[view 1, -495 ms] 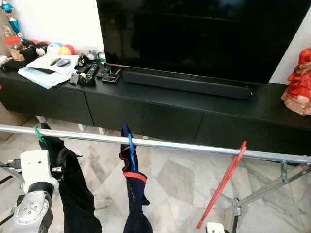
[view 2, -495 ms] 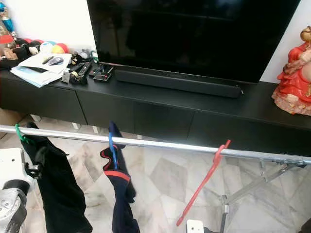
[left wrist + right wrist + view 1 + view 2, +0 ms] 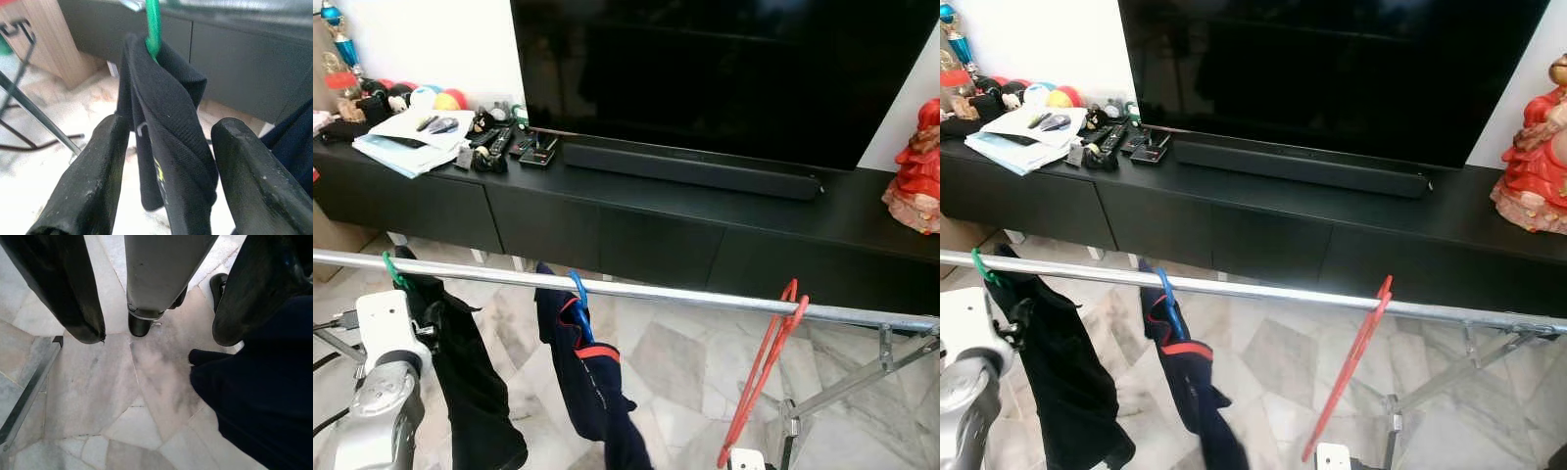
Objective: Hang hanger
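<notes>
I see the red hanger (image 3: 767,367) hooked on the silver rail (image 3: 685,296) toward its right end, empty and tilted. A blue hanger (image 3: 578,297) with a navy garment (image 3: 590,382) sits mid-rail, and a green hanger (image 3: 391,270) with a black garment (image 3: 470,382) near the left end. My left gripper (image 3: 164,196) stands spread wide around that black garment. My right gripper (image 3: 156,333) points at the marble floor (image 3: 122,401), fingers wide apart, empty.

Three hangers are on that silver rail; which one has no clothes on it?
The red hanger, farthest toward the robot's right on the rail. The green hanger and the blue hanger each carry a dark garment; the red one hangs bare.
</notes>
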Robot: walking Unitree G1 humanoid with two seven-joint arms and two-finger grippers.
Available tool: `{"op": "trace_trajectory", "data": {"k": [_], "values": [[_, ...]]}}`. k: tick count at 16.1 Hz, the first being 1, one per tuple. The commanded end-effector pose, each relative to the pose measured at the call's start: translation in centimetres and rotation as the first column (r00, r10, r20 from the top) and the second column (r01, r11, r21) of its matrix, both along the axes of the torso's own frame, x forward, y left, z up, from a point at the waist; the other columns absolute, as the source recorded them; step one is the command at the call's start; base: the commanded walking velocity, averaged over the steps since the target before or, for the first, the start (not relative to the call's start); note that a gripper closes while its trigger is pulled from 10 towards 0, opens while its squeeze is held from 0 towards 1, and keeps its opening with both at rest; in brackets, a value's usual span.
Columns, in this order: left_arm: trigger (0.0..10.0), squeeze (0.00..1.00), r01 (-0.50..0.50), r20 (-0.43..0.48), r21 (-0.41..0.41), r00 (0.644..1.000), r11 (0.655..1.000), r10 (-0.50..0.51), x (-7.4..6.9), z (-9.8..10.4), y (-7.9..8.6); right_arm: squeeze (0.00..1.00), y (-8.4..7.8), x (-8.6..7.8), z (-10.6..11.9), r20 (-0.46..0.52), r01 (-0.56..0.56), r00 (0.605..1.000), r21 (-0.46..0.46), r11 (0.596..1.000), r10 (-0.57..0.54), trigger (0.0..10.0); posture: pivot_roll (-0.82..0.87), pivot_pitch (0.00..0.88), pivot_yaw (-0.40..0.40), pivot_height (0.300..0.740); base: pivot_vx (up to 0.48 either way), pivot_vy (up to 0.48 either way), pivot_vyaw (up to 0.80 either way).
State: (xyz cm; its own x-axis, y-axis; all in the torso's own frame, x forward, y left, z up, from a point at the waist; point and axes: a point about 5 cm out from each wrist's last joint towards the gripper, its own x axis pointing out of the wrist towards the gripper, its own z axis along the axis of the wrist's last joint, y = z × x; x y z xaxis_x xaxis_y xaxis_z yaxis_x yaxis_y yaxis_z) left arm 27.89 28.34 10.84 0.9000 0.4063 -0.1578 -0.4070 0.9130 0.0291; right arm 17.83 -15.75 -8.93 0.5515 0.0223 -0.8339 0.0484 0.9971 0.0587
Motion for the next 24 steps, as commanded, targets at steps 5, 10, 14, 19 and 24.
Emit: {"op": "trace_trajectory", "data": {"k": [5, 10, 14, 19, 24], "values": [[10.0, 0.0, -0.043, -0.094, -0.046, 0.995, 0.998, 0.039, 1.7, -1.4, 1.0, 0.0, -0.1, -0.2, -0.1, -0.008, -0.002, 1.0, -0.005, 1.0, 0.002, 10.0, -0.01, 0.078, -0.024, 0.721, 0.0, 0.0, 0.0], [0.0, 0.0, -0.06, -0.055, -0.029, 0.997, 0.998, 0.058, 2.4, -0.9, 1.3, 0.0, -0.1, -0.2, -0.1, -0.007, -0.001, 1.0, -0.007, 1.0, 0.001, 10.0, -0.01, 0.08, -0.028, 0.721, 0.0, 0.0, 0.0], [0.0, 0.0, -0.046, -0.038, -0.015, 0.998, 0.999, 0.046, 2.5, -0.8, 1.1, 0.0, 0.0, -0.2, -0.1, -0.009, -0.003, 1.0, -0.006, 1.0, 0.003, 10.0, -0.01, 0.076, -0.025, 0.721, 0.0, 0.0, 0.0], [0.0, 0.0, -0.019, -0.046, 0.005, 0.999, 1.0, 0.019, 2.3, -1.1, 0.6, 0.0, 0.0, -0.3, -0.2, -0.012, 0.0, 1.0, -0.004, 1.0, 0.0, 10.0, -0.01, 0.067, -0.019, 0.721, 0.0, 0.0, 0.0], [0.0, 0.0, 0.008, -0.087, -0.006, 0.996, 1.0, -0.009, 1.9, -1.9, 0.4, 0.0, 0.0, -0.5, -0.2, -0.018, -0.006, 1.0, -0.002, 1.0, 0.006, 10.0, -0.02, 0.049, -0.016, 0.721, 0.0, 0.0, 0.0]]}}
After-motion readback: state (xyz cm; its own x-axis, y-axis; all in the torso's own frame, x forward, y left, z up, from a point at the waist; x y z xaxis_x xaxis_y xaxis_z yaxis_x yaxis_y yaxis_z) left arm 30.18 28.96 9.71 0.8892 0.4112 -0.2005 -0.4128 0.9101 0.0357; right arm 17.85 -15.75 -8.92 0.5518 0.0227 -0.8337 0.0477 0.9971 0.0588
